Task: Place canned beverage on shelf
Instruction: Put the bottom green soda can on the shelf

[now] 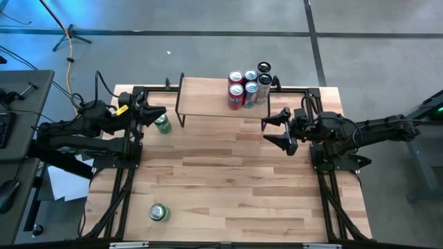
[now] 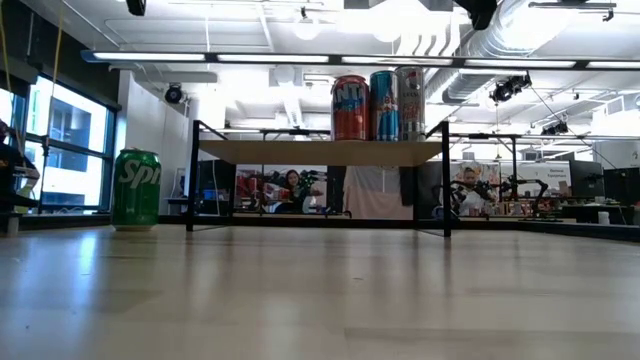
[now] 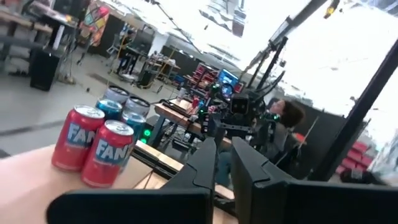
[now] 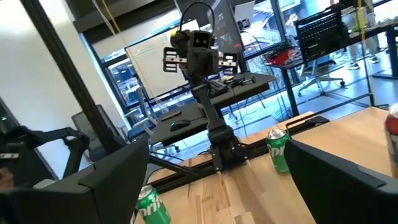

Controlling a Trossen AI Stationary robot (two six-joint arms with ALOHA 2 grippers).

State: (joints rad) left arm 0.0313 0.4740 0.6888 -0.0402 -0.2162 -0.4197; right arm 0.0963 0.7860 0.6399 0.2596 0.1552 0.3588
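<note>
The shelf (image 1: 208, 97) stands at the table's far edge, with several cans (image 1: 248, 86) upright on its right end; they also show in the low view (image 2: 380, 105) and the left wrist view (image 3: 99, 146). A green can (image 1: 163, 124) stands upright on the table by the shelf's left end and shows in the low view (image 2: 135, 190). My left gripper (image 1: 156, 113) is shut and empty, raised just beside and above this can. A second green can (image 1: 158, 212) stands near the table's front left. My right gripper (image 1: 275, 128) is open and empty, right of the shelf's near right corner.
The shelf's thin black legs (image 2: 191, 175) reach down to the table. Its left and middle board (image 1: 201, 97) is bare. The wide middle of the tabletop (image 1: 235, 180) is bare wood. Black frame rails (image 1: 124, 194) run along both table sides.
</note>
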